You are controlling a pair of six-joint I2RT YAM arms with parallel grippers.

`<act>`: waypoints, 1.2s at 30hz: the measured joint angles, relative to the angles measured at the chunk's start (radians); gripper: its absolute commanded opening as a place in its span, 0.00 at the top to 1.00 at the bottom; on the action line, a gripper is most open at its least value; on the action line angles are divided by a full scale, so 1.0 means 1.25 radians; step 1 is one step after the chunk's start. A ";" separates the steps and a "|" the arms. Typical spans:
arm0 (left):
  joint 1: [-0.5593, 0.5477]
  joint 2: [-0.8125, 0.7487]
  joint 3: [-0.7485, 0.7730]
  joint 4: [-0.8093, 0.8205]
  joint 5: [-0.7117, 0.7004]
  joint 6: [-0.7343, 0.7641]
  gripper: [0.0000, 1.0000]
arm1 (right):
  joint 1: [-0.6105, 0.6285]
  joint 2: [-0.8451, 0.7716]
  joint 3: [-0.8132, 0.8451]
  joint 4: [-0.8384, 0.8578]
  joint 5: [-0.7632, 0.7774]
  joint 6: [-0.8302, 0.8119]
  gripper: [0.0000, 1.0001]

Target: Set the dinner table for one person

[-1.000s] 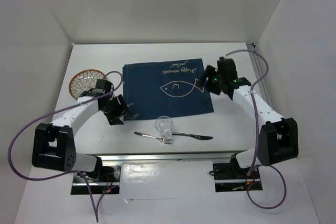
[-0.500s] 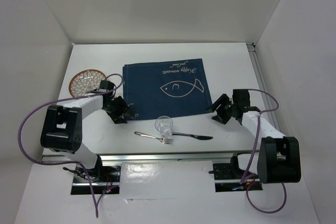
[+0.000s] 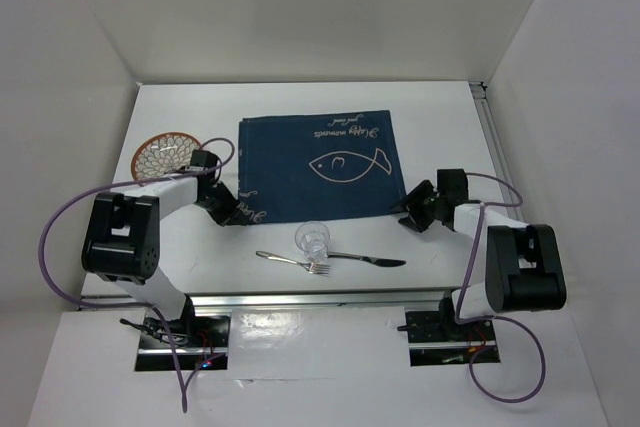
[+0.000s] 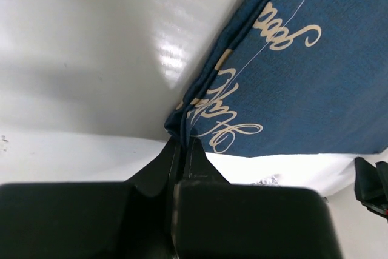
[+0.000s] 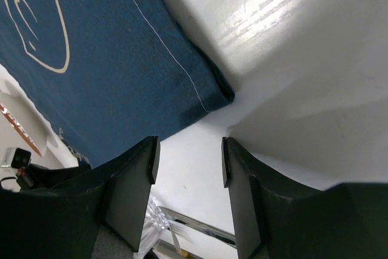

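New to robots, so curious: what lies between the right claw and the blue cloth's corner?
Only bare white dinner table, in the right wrist view; the right gripper sits short of the placemat.

A dark blue mat (image 3: pixel 300 182) printed with a fish outline and pale script lies mid-bench (image 3: pixel 440 112), nearer the far edge, the script upside down from the near edge. Its near left corner shows doubled, bunched edges; its near right corner lies flat. A round plate (image 3: pixel 168 155) with a red-brown rim and pale patterned centre sits by the left edge, apart from the mat. A clear glass (image 3: pixel 312 238) stands upright just beside the mat's near edge. Between the glass and the near edge lie a fork (image 3: pixel 293 261) on the left and a knife (image 3: pixel 368 260) on the right, nearly end to end.
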 measured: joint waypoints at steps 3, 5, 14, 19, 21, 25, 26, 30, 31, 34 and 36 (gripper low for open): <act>0.000 0.009 0.019 -0.006 -0.017 0.013 1.00 | 0.005 0.015 0.000 0.025 0.019 0.017 0.52; 0.001 0.013 0.037 -0.016 -0.036 0.020 1.00 | 0.007 0.024 0.000 0.044 0.032 0.030 0.56; 0.023 0.011 0.141 -0.063 -0.070 0.070 1.00 | 0.023 0.118 0.071 0.067 0.089 0.052 1.00; 0.029 0.023 0.301 -0.123 -0.068 0.113 1.00 | 0.039 0.155 0.214 0.005 0.120 0.032 1.00; 0.034 0.056 0.422 -0.148 -0.063 0.138 1.00 | 0.039 0.167 0.317 -0.011 0.128 0.019 1.00; 0.053 0.133 0.685 -0.178 -0.041 0.180 1.00 | 0.040 0.182 0.563 -0.035 0.139 -0.020 1.00; 0.060 0.136 0.719 -0.179 -0.034 0.186 1.00 | 0.042 0.176 0.602 -0.032 0.139 -0.031 1.00; 0.087 0.099 0.740 -0.175 0.012 0.206 1.00 | 0.051 0.104 0.617 -0.018 0.141 -0.066 1.00; 0.092 0.084 0.717 -0.167 0.022 0.206 1.00 | 0.054 0.077 0.587 -0.014 0.141 -0.071 1.00; 0.101 0.022 0.582 -0.130 0.045 0.208 1.00 | 0.063 -0.012 0.431 -0.002 0.140 -0.081 1.00; 0.104 -0.007 0.466 -0.104 0.061 0.207 1.00 | 0.064 -0.054 0.302 0.018 0.136 -0.078 1.00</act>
